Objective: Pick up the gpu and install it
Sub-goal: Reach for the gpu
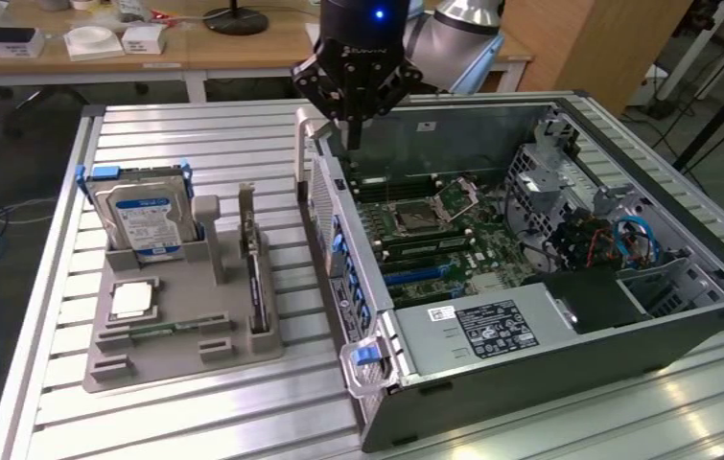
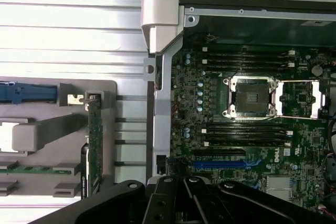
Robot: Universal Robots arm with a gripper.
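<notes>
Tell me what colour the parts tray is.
The tray is light grey, best seen in the exterior view.

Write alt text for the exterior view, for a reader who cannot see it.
A robot arm's shut claw hangs empty over one corner of an open computer case on a slatted metal table. At the exterior view's left, the gpu stands on edge in a grey holder, near a hard drive.

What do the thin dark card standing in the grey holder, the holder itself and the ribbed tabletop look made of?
Thin dark card: rigid circuit-board laminate, matte, its edge greenish in the wrist view.
Grey holder: probably plastic, evenly matte, with blocky moulded shapes.
Ribbed tabletop: likely aluminium, satin silver, with light glinting along its slats.
</notes>
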